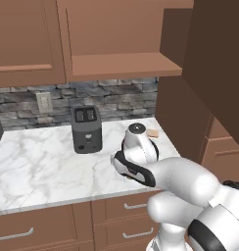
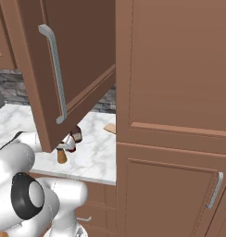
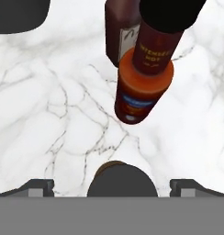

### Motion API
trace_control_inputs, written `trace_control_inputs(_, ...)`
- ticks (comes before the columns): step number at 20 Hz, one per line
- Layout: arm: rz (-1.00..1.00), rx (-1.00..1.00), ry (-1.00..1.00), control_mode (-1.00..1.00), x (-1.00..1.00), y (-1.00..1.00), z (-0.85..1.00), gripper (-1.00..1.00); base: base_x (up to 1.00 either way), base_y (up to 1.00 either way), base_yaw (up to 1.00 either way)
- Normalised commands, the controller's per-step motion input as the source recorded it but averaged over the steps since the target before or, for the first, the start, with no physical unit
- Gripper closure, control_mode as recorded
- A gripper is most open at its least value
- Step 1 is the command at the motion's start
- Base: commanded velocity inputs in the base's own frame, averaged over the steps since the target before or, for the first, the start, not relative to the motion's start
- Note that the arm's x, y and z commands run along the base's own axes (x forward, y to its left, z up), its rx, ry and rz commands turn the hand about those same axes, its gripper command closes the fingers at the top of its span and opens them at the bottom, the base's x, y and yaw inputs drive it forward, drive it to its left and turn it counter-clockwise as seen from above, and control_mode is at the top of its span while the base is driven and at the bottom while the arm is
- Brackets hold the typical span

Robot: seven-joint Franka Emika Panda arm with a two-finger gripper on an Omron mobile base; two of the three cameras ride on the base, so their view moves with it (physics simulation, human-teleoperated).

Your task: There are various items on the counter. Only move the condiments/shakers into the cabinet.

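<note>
In the hand view I look straight down on the marble counter (image 3: pixel 54 114). My gripper (image 3: pixel 113 186) is open, and its fingertips (image 3: pixel 38 186) stand wide on either side of the tan shaker's dark cap (image 3: pixel 122 179) without touching it. Just beyond stands the black-capped bottle (image 3: pixel 146 78) with a dark red label. The reddish-brown bottle (image 3: pixel 117 34) is partly hidden behind it. From the right base view the tan shaker (image 2: pixel 62 157) stands below my hand with a bottle (image 2: pixel 77 135) beside it. The toaster (image 1: pixel 87 130) and the tan slab (image 1: pixel 152 133) rest further back.
The wall cabinet's bare wooden shelf (image 1: pixel 124 63) is above the counter. Its open door (image 2: pixel 64 69) hangs in front of my hand in the right base view. A tall wooden cabinet (image 2: pixel 175 92) borders the counter on the right. Drawers (image 1: pixel 43 230) run beneath.
</note>
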Motion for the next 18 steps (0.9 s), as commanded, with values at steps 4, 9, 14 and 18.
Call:
trace_control_inputs(4,0.0,0.0,0.0,-1.0,0.0,0.0,-0.01,1.0,0.0,0.0,0.0)
trace_control_inputs(9,0.0,0.0,0.0,-1.0,0.0,0.0,0.0,1.0,0.0,0.0,0.0)
trace_control_inputs(14,0.0,0.0,-0.07,-1.0,-0.18,0.01,0.51,1.0,0.0,0.0,0.0)
trace_control_inputs(18,0.0,0.08,-0.05,-1.0,-0.66,0.0,1.0,1.0,0.0,0.0,0.0)
